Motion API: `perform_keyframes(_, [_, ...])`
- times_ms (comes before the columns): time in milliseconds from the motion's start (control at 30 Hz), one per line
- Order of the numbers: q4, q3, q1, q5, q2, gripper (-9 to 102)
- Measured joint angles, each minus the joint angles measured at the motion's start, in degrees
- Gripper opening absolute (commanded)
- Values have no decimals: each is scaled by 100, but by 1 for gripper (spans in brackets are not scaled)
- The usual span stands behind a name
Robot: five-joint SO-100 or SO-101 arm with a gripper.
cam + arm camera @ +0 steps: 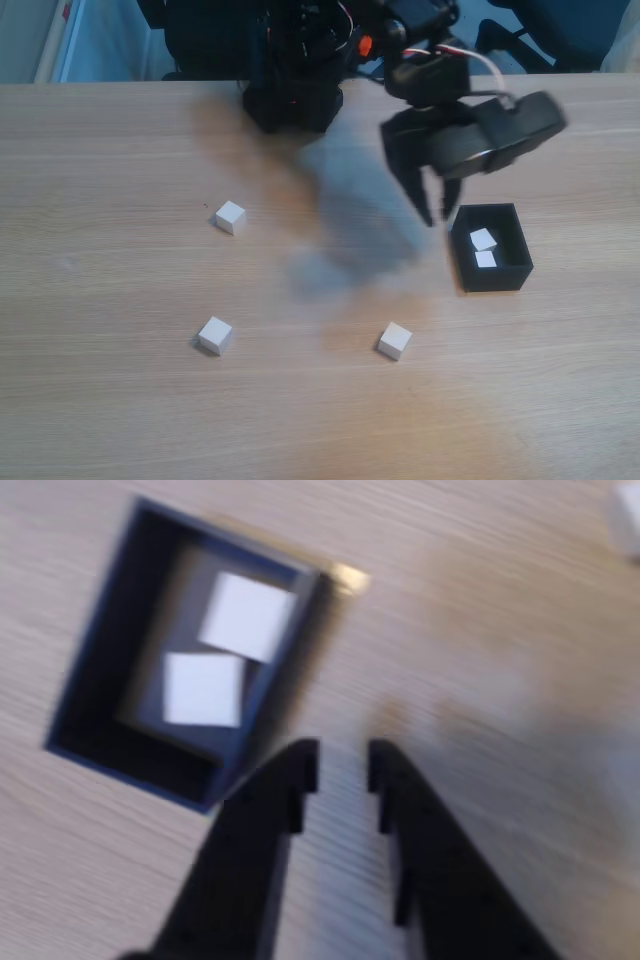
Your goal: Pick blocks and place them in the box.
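- Black two-finger gripper (437, 212) hung above the pale wood-grain table (120, 420), fingers pointing down, blurred w/ motion in the fixed view.
- Wrist view: gripper (343, 758) jaws stood a narrow gap apart, nothing btwn them, only table grain showing thru the gap.
- Small black rectangular open-topped box (492, 247) sat just beside the fingertips, on their right in the fixed view; in the wrist view the box (95, 675) lay up and left of the tips.
- Two small white cubes were inside the box, touching or nearly so: one (483, 239) (248, 616) and the other (485, 259) (203, 689).
- Three more white cubes lay loose on the table, all apart from the gripper in the fixed view: nearest one (395, 340) below-left of the tips, another (215, 335) further left, the last (230, 216) well left at about fingertip height.
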Motion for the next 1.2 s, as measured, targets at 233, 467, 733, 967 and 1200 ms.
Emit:
perform_keyframes(233, [62,1248,1230,-264,738,4])
perform_keyframes(467, [-853,1468,1556,0,510,11])
perform_keyframes(733, [-1248,923,1477,580,-466,14])
perform_keyframes(967, [-1248,123,1494,773,-1266,14])
perform_keyframes(1200, [-1248,-580,1371,773,-1898,15])
